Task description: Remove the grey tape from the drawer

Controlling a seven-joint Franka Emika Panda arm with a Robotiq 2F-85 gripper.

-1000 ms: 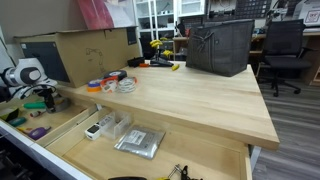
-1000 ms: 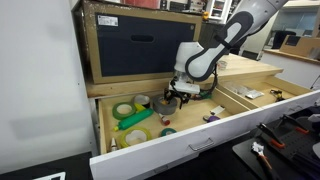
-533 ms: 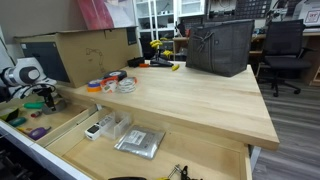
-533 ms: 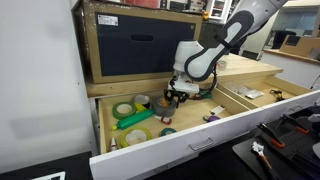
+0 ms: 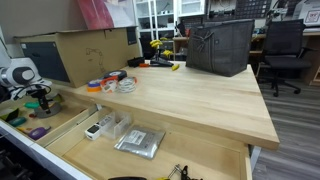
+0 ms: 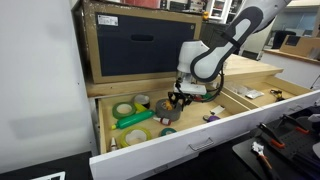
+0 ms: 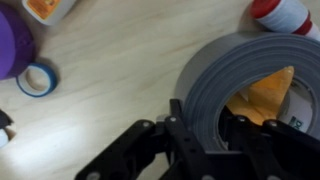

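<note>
The grey tape (image 7: pixel 213 72) lies flat on the floor of the drawer (image 6: pixel 185 141), a thick dull grey roll with an orange-brown core. In the wrist view my gripper (image 7: pixel 205 135) straddles the roll's near wall, one finger against the outside and one inside the core hole, shut on it. In an exterior view the gripper (image 6: pixel 176 99) reaches down into the drawer's left compartment, hiding part of the tape (image 6: pixel 167 109). In an exterior view the gripper (image 5: pixel 38 100) is low at the drawer's far end (image 5: pixel 62 126).
A green tape roll (image 6: pixel 124 109), a yellow-green roll (image 6: pixel 137 133) and small items lie beside the tape. A purple object (image 7: pixel 12 45), small blue ring (image 7: pixel 38 78) and red-capped item (image 7: pixel 283 12) are close by. The bench top (image 5: pixel 190 95) carries tape rolls (image 5: pixel 110 84), a box and a black bag (image 5: pixel 220 45).
The wrist has shifted slightly, a little toward the drawer's front. The gripper stays low on the grey tape, which has not visibly left the drawer floor.
</note>
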